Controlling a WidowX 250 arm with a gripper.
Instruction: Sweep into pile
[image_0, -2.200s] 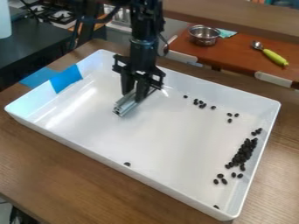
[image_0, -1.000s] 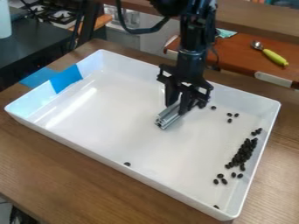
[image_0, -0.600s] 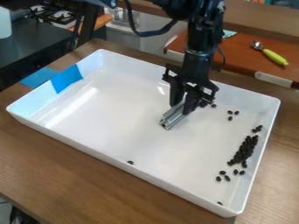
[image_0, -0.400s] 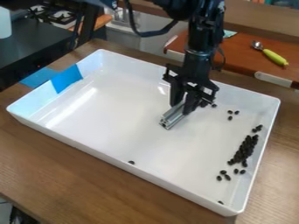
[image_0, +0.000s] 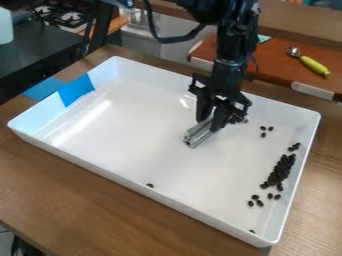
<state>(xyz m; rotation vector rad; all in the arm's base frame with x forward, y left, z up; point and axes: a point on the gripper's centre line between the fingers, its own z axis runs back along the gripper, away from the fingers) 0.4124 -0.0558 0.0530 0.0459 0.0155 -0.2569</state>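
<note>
White tray (image_0: 153, 76); mid-floor, silver metal bar (image_0: 198, 134), long axis slanting from lower left up to my gripper (image_0: 210, 121), jaws clamped on its upper end. Judged stiff, fairly light, well held there. Right: dark beans (image_0: 279, 171), probably light, prone to roll.
</note>
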